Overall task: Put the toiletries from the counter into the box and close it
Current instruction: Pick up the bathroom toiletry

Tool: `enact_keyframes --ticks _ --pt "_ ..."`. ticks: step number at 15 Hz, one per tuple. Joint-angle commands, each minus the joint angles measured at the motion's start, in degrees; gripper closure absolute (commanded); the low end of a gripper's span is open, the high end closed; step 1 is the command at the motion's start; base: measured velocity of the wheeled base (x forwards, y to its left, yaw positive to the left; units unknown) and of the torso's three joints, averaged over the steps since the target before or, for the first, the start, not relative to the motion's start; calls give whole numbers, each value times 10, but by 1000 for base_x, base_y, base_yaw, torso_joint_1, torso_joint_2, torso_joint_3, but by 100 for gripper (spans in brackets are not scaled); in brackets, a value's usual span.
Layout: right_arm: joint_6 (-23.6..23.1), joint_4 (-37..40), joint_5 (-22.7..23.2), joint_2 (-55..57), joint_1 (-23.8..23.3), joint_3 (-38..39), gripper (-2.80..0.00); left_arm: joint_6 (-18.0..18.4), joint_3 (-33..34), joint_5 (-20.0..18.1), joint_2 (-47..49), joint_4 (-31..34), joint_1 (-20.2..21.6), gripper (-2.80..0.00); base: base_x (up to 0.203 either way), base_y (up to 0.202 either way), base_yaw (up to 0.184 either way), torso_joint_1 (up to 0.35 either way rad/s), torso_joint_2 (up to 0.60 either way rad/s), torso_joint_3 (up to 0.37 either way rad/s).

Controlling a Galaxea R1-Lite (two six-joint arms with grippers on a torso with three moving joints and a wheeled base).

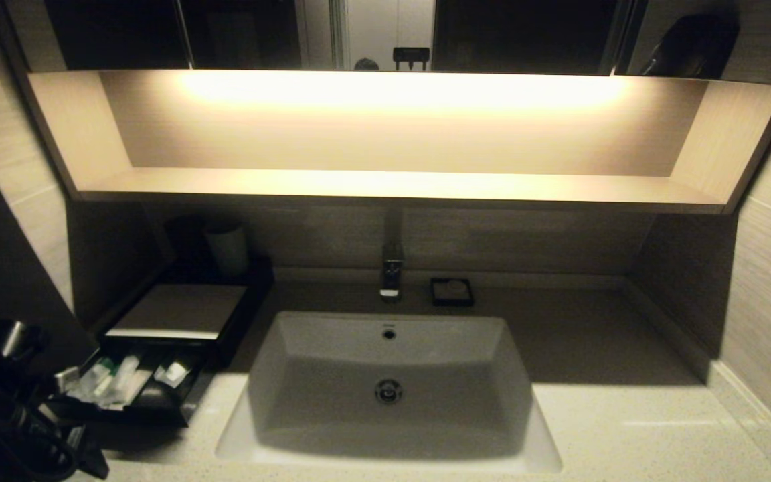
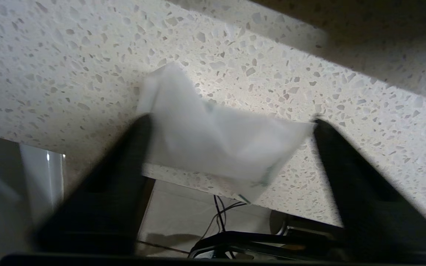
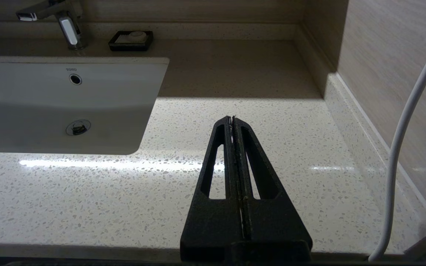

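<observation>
The left claw (image 2: 231, 125) stands wide open over the front edge of the speckled table (image 2: 68, 55), its two dark fingers (image 2: 124, 159) flanking a white sachet (image 2: 220, 144) with a small green mark. The sachet's corners seem to brush both fingers, but whether it is pinched or merely lying between them I cannot tell; it looks thin, limp and slightly crumpled, and blurred. It lies right at the table's lip, with floor and cables visible beyond.

In the head view the left arm (image 1: 4, 402) sits low at the near left corner, just beside the box (image 1: 178, 314). The box's black drawer (image 1: 138, 395) is pulled out, and several toiletries (image 1: 124, 378) already lie in it: small white tubes and sachets with green marks. So most of the loading looks done; this sachet appears to be the last loose item, and the drawer is not yet shut.

The right claw (image 3: 232, 120) rests closed and empty over the table to the right of the basin (image 3: 50, 107).
</observation>
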Motion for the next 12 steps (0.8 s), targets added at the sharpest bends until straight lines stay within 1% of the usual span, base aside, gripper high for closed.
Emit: enact_keyframes --ticks 1,8,12 --pt "0 0 0 0 1 0 0 0 -1 0 1 1 1 0 0 0 0 0 0 0" --pt "0 0 0 0 0 0 0 0 -1 1 -1 1 1 0 0 0 0 0 0 0" --pt "0 0 0 0 0 0 0 0 -1 0 -36 -2 5 0 0 0 0 0 0 0"
